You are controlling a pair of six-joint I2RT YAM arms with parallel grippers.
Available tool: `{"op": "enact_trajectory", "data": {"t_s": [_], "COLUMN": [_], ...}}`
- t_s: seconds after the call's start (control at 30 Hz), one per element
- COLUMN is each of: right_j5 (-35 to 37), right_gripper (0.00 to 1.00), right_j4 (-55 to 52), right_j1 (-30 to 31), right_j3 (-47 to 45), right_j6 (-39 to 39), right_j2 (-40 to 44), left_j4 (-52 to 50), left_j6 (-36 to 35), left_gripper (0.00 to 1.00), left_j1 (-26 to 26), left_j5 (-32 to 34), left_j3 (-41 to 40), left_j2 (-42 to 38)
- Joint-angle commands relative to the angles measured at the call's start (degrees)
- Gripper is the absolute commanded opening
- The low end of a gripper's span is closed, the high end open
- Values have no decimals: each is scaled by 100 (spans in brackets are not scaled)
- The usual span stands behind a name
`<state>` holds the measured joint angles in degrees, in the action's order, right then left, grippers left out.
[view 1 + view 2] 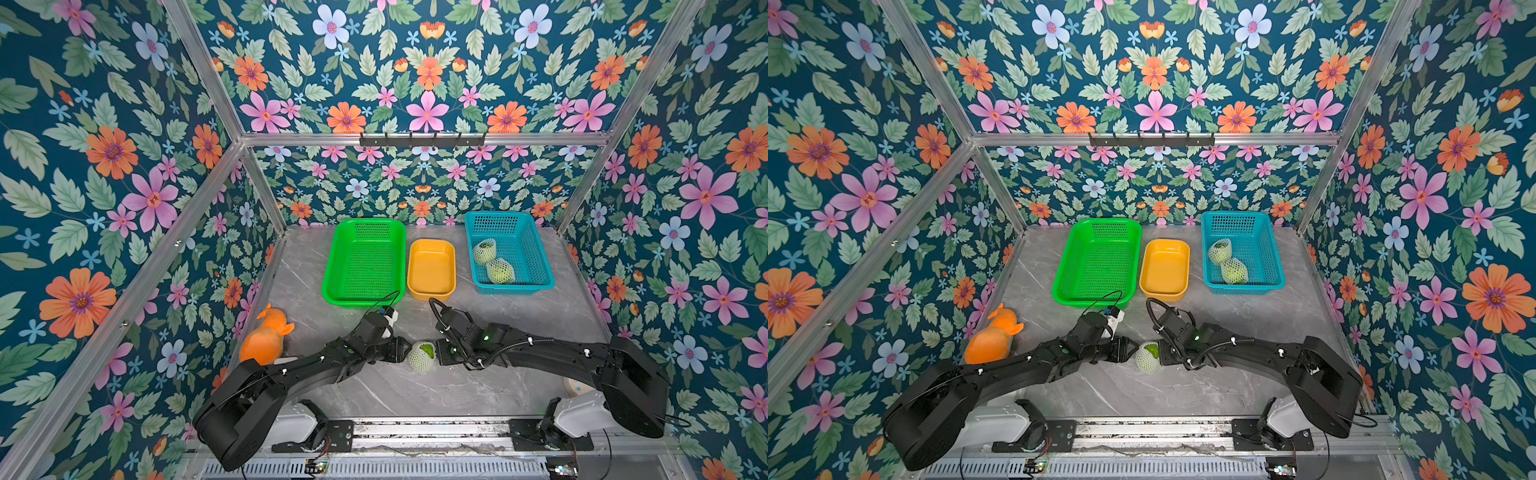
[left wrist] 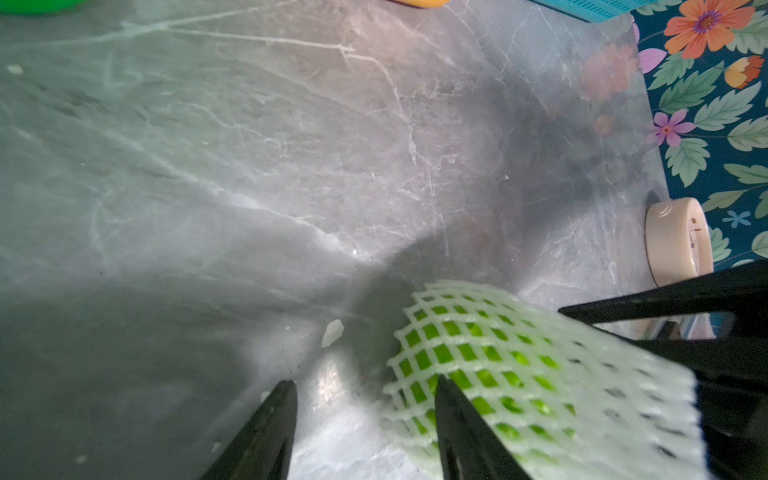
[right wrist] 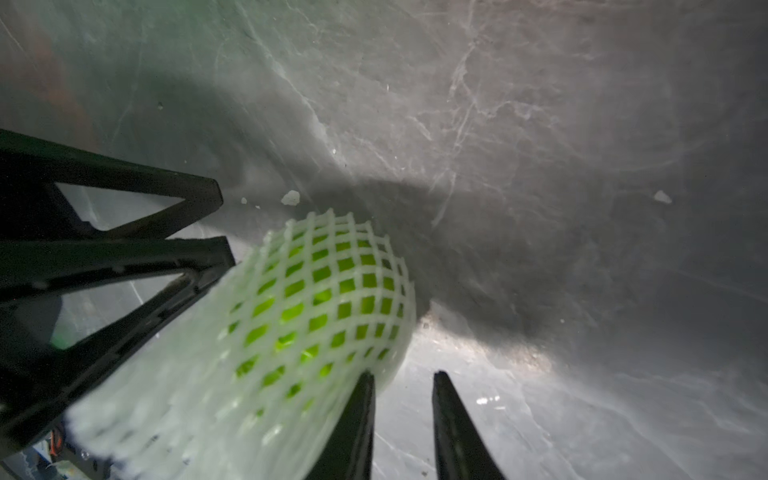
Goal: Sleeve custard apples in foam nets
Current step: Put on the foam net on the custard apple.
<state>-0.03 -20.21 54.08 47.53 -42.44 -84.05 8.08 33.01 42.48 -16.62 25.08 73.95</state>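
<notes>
A green custard apple [image 1: 427,351] sits in a whitish foam net [image 1: 420,361] on the marble table near the front centre, between my two grippers. My left gripper [image 1: 408,349] is at its left side; in the left wrist view [image 2: 365,384] the jaws stand open over bare table, one finger [image 2: 453,411] lying across the foam net [image 2: 519,361]. My right gripper [image 1: 439,352] is at its right side, jaws [image 3: 403,380] narrowly open and empty, one finger [image 3: 357,415] against the foam net [image 3: 291,324]. Two netted custard apples [image 1: 484,251] [image 1: 500,271] lie in the blue basket [image 1: 536,257].
A green basket [image 1: 371,222] and a yellow tub [image 1: 431,268], both empty, stand at the back beside the blue basket. An orange plush toy [image 1: 266,336] sits at the left wall. A round beige object [image 2: 677,241] lies by the right wall. Small foam scraps [image 2: 332,332] dot the table.
</notes>
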Motion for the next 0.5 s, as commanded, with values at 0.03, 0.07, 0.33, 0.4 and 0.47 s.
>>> {"op": "enact_trajectory", "data": {"t_s": [0.03, 0.07, 0.33, 0.4, 0.47], "right_j5": [29, 51, 8, -18, -49], "right_gripper": [25, 25, 24, 25, 25], "right_j4": [81, 19, 125, 164, 156], "right_j1": [-4, -3, -4, -12, -7], "right_j3": [70, 86, 127, 154, 205], "right_j6": [-230, -251, -231, -231, -221], "right_j2": [-183, -229, -506, -597, -701], "left_j4": [124, 116, -33, -105, -173], "left_j6": [-9, -14, -84, -102, -120], "left_gripper": [58, 58, 57, 57, 56], "left_j1": [0, -4, 2, -2, -1], "left_j5": [-97, -92, -38, -8, 10], "left_j3": [13, 15, 41, 63, 85], "left_j2": [100, 126, 375, 467, 548]}}
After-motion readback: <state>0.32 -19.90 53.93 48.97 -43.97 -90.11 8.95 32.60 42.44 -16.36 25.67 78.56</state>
